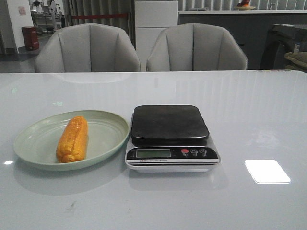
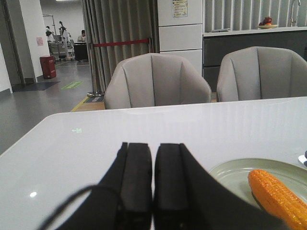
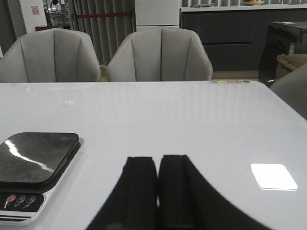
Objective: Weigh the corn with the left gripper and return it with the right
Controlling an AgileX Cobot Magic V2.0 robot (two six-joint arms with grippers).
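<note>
An orange-yellow corn cob (image 1: 73,139) lies on a pale green plate (image 1: 108,125) at the left of the table. It also shows in the left wrist view (image 2: 278,196), beside my left gripper (image 2: 153,146). That gripper is shut and empty, high over the table, apart from the plate (image 2: 230,172). A kitchen scale (image 1: 170,136) with a black platform stands right of the plate, with nothing on it. My right gripper (image 3: 158,160) is shut and empty, beside the scale (image 3: 36,160). Neither arm shows in the front view.
Two grey chairs (image 1: 88,48) (image 1: 196,47) stand behind the table's far edge. A bright light reflection (image 1: 266,171) lies on the glossy white table right of the scale.
</note>
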